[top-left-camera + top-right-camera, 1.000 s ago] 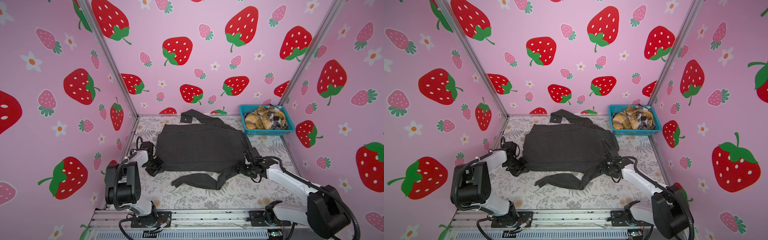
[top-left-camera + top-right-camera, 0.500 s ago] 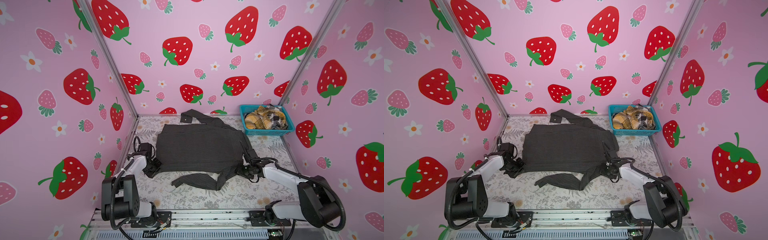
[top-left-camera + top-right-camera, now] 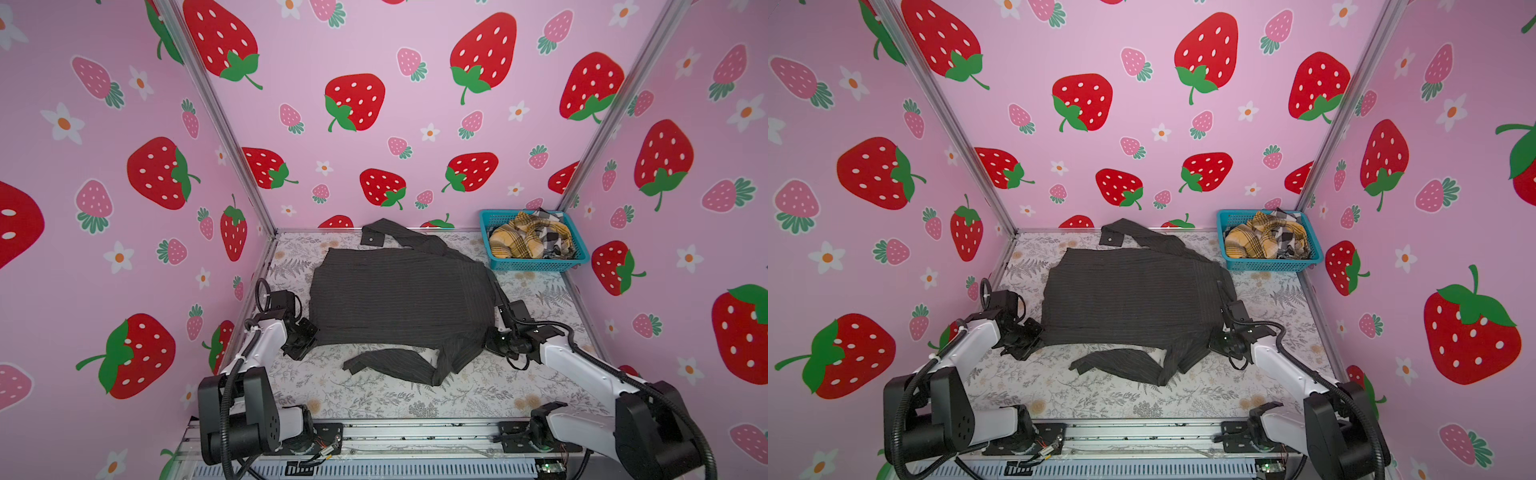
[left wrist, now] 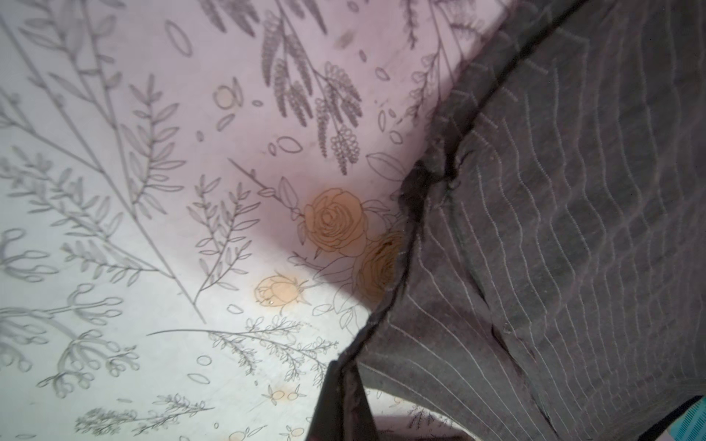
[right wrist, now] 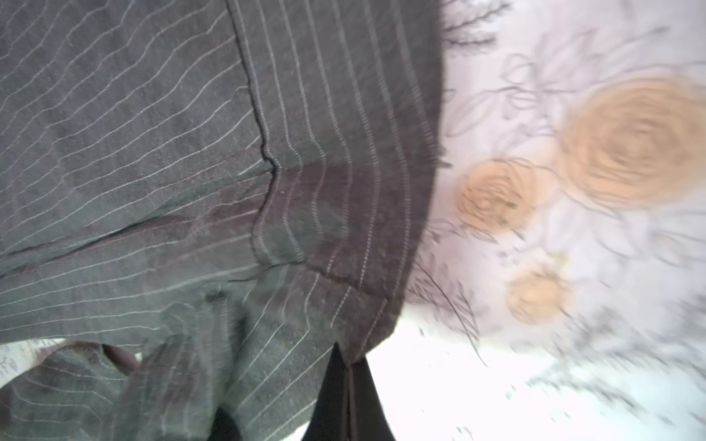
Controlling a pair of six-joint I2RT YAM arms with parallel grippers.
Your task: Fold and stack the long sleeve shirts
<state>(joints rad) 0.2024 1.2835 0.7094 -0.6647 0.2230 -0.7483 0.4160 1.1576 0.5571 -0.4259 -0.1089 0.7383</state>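
Note:
A dark charcoal pinstriped long sleeve shirt (image 3: 399, 299) (image 3: 1129, 299) lies spread flat on the floral table in both top views. One sleeve (image 3: 390, 363) is crumpled along its near edge, and the other sleeve's cuff (image 3: 374, 235) lies at the back. My left gripper (image 3: 309, 332) (image 3: 1038, 332) is at the shirt's near-left corner, and the left wrist view shows it (image 4: 345, 378) shut on the hem (image 4: 382, 313). My right gripper (image 3: 492, 343) (image 3: 1217, 340) is at the near-right side, and in the right wrist view it (image 5: 345, 366) is shut on the shirt's edge (image 5: 366, 328). A mustard plaid shirt (image 3: 519, 241) and a black-white check shirt (image 3: 555, 237) lie bundled in the basket.
The teal mesh basket (image 3: 536, 264) (image 3: 1266, 264) stands in the back right corner against the pink strawberry walls. Bare floral tabletop (image 3: 374, 403) runs between the shirt and the metal rail (image 3: 415, 436) at the front. The walls close in on both sides.
My right gripper's jaws have closed on the shirt's near-right edge. The left gripper stays shut on the hem while that arm's elbow has swung nearer the front. The shirt has hardly shifted.

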